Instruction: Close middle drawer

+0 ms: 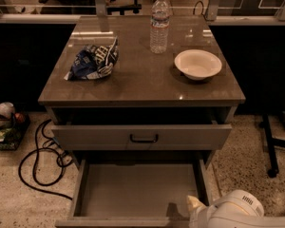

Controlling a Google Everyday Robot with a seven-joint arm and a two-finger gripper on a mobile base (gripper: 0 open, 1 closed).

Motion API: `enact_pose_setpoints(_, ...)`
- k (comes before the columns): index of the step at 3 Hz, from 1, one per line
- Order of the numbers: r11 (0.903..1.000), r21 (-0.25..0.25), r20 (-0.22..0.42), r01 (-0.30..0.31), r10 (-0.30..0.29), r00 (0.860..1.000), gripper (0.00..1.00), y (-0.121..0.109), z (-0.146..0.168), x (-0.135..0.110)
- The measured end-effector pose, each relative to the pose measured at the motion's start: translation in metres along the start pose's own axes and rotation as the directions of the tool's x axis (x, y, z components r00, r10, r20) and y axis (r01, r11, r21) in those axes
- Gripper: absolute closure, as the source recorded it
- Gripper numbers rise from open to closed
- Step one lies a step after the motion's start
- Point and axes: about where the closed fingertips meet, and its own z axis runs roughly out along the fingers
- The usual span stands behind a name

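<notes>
The middle drawer (137, 186) is pulled far out below the top drawer front (85, 137). Its bare grey inside shows, and its front edge (118, 222) lies along the bottom of the view; its handle is out of view. My gripper (195, 206) is at the bottom right, at the drawer's front right corner, on the end of the white arm (235, 212). I cannot tell whether it touches the drawer.
The top drawer, with a black bar handle (143, 138), stands slightly out. On the cabinet top (142, 87) lie a blue chip bag (92, 61), a water bottle (159, 23) and a white bowl (198, 63). A black cable (38, 156) loops on the floor at left.
</notes>
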Motion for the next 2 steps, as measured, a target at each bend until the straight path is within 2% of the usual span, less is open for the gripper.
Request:
enact_pose_setpoints(1, 0.9998, 0.021, 0.022, 0.0, -0.001, 1.0, 0.0, -0.011, 0.017, -0.007)
enact_pose_setpoints(2, 0.9998, 0.018, 0.002, 0.004, -0.004, 1.0, 0.0, -0.019, 0.032, -0.017)
